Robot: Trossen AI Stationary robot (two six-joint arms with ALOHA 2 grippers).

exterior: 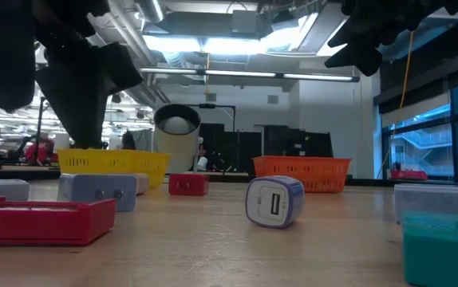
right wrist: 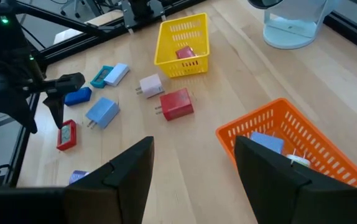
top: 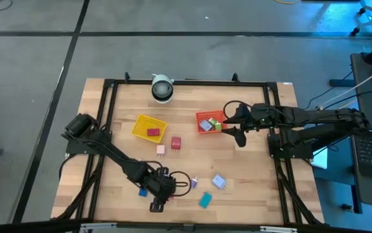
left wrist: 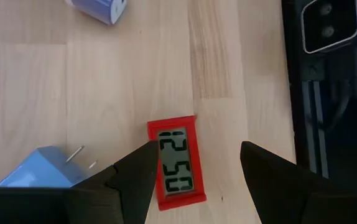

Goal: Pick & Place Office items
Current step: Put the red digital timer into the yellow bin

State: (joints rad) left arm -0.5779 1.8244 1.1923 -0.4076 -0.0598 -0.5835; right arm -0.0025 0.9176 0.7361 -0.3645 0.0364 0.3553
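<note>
The office items lie scattered on the wooden table. A flat red clock point(left wrist: 175, 165) lies on the table near its front edge. My left gripper point(left wrist: 197, 147) hovers open over it, one finger on each side; in the right wrist view its fingers point(right wrist: 57, 102) stand just above the clock point(right wrist: 66, 135). I cannot tell whether they touch it. A light-blue charger point(left wrist: 41, 171) lies beside it. My right gripper point(right wrist: 191, 180) waits open, with nothing between its fingers, above the table by the red tray point(top: 210, 122), which holds a few pieces. The yellow tray point(top: 149, 126) holds a red piece.
A red charger point(right wrist: 177, 102) and a pinkish one point(right wrist: 150, 84) lie between the trays and the front. A purple-white charger point(exterior: 274, 202), a teal piece point(top: 205, 200) and a blue piece point(right wrist: 78, 96) lie near the front. A white jug point(top: 162, 88) stands at the far edge.
</note>
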